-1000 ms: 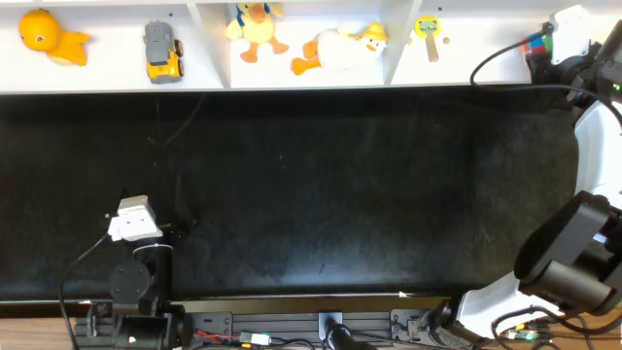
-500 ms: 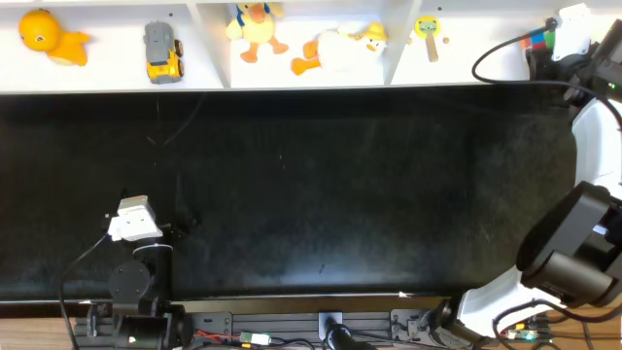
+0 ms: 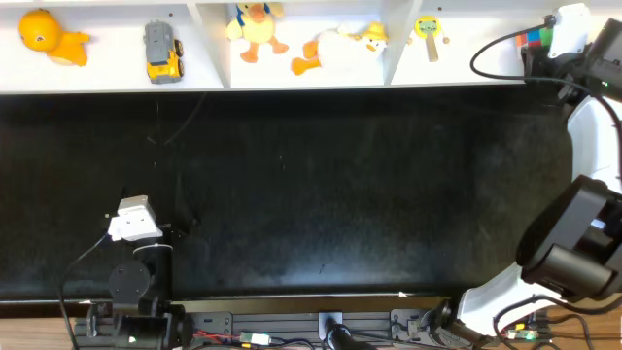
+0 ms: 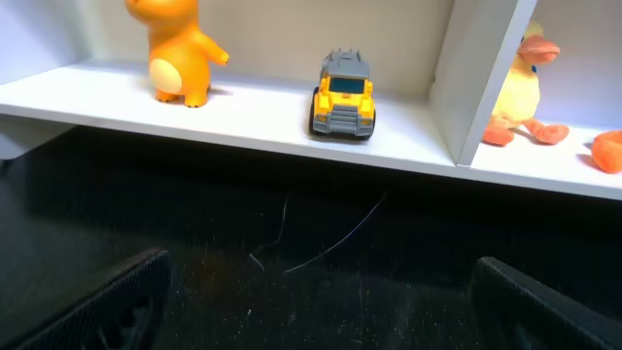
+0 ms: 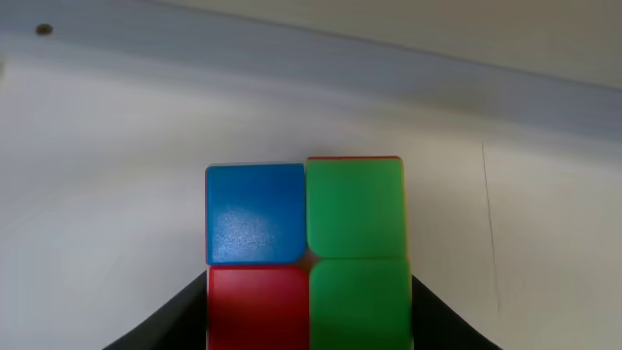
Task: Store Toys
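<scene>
Top view: the right gripper (image 3: 546, 41) is up at the far-right end of the shelf (image 3: 292, 80), clamped on the coloured cube (image 3: 531, 41).

Left wrist view: the left gripper (image 4: 321, 326) is well above the black table (image 4: 292, 243), fingers spread wide and holding nothing (yellow truck (image 4: 342, 94) dead ahead on the shelf).

Right wrist view: the cube is snug between both fingers, with a white surface behind it.

- Bench (image 3: 340, 194): black matte top spanning the full width, dusty, with faint pale streaks.
- Scratches (image 4: 321, 248): thin curved pale lines on the bench near its far edge.
- Rail (image 3: 292, 313): dark strip along the bench's near edge.
- Cables (image 3: 255, 337): loose wiring and small connectors just below the rail.
</scene>
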